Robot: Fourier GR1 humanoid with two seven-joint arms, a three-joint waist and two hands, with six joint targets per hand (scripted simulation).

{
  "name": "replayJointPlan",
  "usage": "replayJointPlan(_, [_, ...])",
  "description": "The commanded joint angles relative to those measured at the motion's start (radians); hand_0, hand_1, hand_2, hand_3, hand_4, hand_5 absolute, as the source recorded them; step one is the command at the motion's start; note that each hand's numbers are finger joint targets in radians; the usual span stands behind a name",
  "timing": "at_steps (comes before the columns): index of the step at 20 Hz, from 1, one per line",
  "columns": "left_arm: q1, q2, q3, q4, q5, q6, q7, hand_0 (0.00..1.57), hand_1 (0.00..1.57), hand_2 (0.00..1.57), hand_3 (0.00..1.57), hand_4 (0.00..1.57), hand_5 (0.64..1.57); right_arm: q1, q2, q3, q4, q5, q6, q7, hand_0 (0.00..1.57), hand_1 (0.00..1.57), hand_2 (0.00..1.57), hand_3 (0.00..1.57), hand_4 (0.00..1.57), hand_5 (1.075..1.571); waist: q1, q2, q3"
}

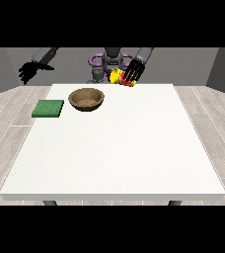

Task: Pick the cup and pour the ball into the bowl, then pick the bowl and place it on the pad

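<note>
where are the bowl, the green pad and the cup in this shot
bowl (86, 99): front view, on its brown inside.
green pad (48, 108): front view, middle of its top face.
cup (116, 76): front view, on its yellow side, left of the hand (133, 72) at the view's right.

A large white table (119, 148) fills most of the view, its top a broad trapezoid that widens toward the camera. Two dark legs (49, 202) show beneath its near edge, one near each corner. Around the table lies a floor (6, 123) of pale grey wooden planks, seen at both sides. Behind it rise plain grey walls (223, 66), darker at the far right.
</note>
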Motion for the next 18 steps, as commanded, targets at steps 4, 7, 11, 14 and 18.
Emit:
replayJointPlan(4, [-0.048, -0.033, -0.147, -0.020, -0.203, -0.018, 0.218, 0.94, 0.94, 1.57, 1.57, 0.91, 1.571, 0.007, 0.010, 0.019, 0.051, 0.021, 0.024, -0.051, 0.00, 0.00, 0.00, 0.00, 0.00, 1.547, -0.033, -0.003, -0.0002])
replayJointPlan(7, [-0.107, -0.034, -0.160, -0.044, -0.238, -0.090, 0.281, 0.58, 0.58, 1.57, 1.54, 0.88, 1.571, -0.082, -0.029, 0.014, 0.052, 0.016, 0.012, -0.011, 0.00, 0.00, 0.00, 0.00, 0.00, 1.548, -0.027, 0.037, -0.0007])
replayJointPlan(11, [-0.120, -0.034, -0.248, -0.070, -0.322, -0.121, 0.346, 0.54, 0.54, 1.57, 1.57, 0.90, 1.571, -0.139, -0.062, 0.005, 0.080, 0.015, -0.008, 0.031, 0.00, 0.00, 0.00, 0.16, 0.00, 1.533, -0.014, 0.044, -0.0006])
replayJointPlan(14, [-0.118, -0.034, -0.307, -0.064, -0.395, -0.117, 0.394, 0.46, 0.46, 1.57, 1.57, 0.89, 1.571, -0.192, -0.011, 0.037, 0.060, 0.034, -0.069, 0.071, 0.00, 0.00, 0.00, 0.27, 0.00, 1.530, -0.030, 0.053, -0.0010])
replayJointPlan(18, [-0.114, -0.034, -0.324, -0.057, -0.457, -0.151, 0.402, 0.28, 0.28, 1.57, 1.57, 0.86, 1.570, -0.218, 0.023, 0.058, 0.040, 0.035, -0.084, 0.089, 0.00, 0.00, 0.00, 0.30, 0.00, 1.528, -0.047, 0.056, -0.0013])
